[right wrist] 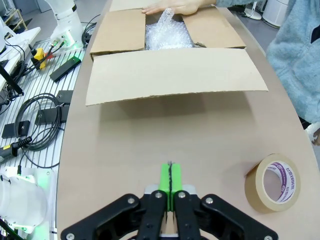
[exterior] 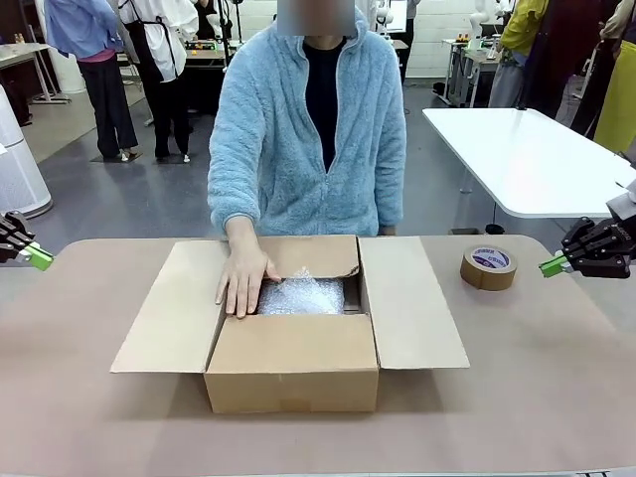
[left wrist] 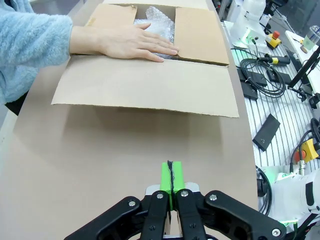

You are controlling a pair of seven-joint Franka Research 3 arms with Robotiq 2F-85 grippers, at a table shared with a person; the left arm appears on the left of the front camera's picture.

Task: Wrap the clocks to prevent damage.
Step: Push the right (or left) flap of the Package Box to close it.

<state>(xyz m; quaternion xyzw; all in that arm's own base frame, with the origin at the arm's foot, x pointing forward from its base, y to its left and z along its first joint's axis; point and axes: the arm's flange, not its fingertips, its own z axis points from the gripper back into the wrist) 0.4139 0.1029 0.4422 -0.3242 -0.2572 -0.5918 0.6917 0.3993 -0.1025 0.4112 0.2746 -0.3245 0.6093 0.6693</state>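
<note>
A pillow-shaped bundle of translucent whitish bubble wrap (exterior: 301, 295) lies inside the open brown cardboard box (exterior: 293, 373) on the tan table (exterior: 537, 388), with a person's hand (exterior: 243, 278) resting on the box's edge. A brown tape roll (exterior: 488, 267) sits to the right of the box. My left claw (exterior: 40, 258) and right claw (exterior: 550, 265) hover well apart at the table's sides, both clenched on nothing.
</note>
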